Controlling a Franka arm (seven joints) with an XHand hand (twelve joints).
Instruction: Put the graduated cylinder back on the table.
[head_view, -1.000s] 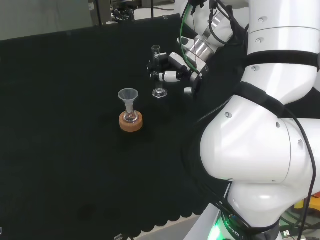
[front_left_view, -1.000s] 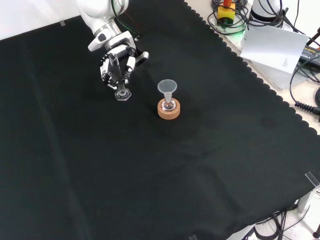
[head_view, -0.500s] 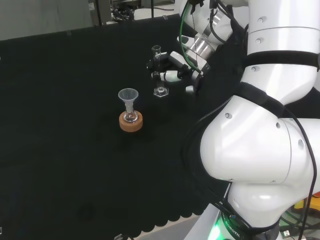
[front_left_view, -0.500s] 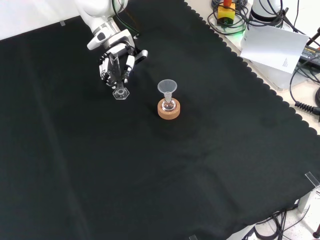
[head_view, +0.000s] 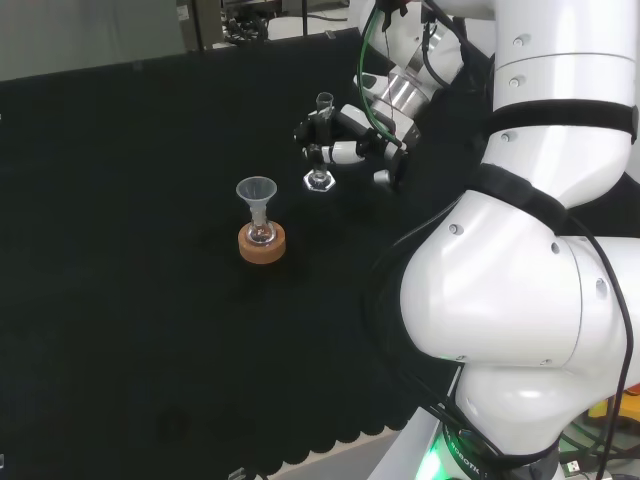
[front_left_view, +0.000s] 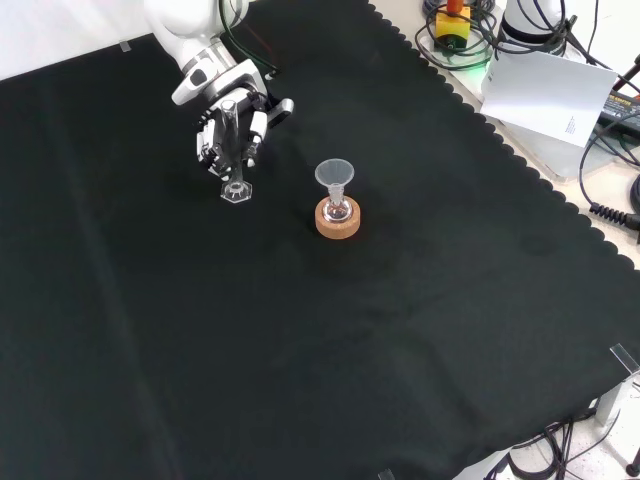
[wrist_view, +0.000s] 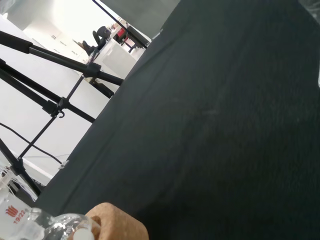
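Graduated cylinder (front_left_view: 230, 140) in hand (front_left_view: 237, 112), nearly upright

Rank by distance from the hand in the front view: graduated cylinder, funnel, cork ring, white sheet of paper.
1. graduated cylinder: held in the hand, upper left of the view.
2. funnel: right of the hand, in a flask.
3. cork ring: just below the funnel; close to it, slightly farther.
4. white sheet of paper: far right, off the cloth.

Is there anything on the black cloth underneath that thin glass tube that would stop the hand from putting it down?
Nothing visible. The hand holds the clear graduated cylinder over bare black cloth. The nearest thing, a clear funnel in a small flask on a cork ring, stands apart to the right in the front view.
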